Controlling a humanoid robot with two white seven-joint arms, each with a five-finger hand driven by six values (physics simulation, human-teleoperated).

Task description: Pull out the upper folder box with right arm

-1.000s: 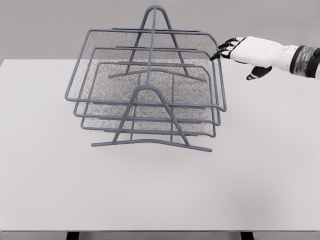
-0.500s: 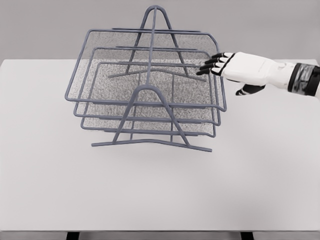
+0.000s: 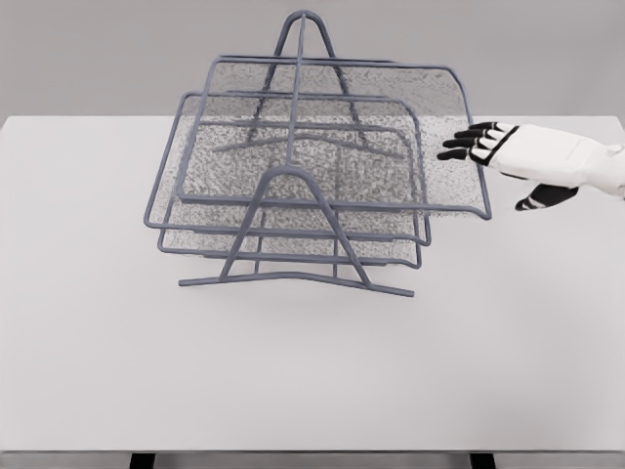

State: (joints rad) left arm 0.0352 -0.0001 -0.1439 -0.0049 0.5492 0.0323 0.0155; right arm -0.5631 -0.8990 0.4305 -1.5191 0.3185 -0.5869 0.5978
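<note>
A grey wire rack (image 3: 290,174) with three mesh trays stands on the white table (image 3: 312,371). The upper folder box (image 3: 439,107) sticks out to the right, past the two trays below it. My right hand (image 3: 485,147) comes in from the right edge. Its black-tipped fingers (image 3: 457,152) reach over the box's right rim onto the mesh, with the thumb (image 3: 539,201) outside and below the rim. The hand holds the rim. My left arm is out of sight.
The middle tray (image 3: 159,208) and lower tray (image 3: 293,260) sit inside the rack's A-shaped end frames. White table surface lies in front of the rack and to its right. A grey wall stands behind.
The right hand moved down onto the upper box's right rim, then drew back to the right. The upper box slid right with it and now overhangs the rack.
</note>
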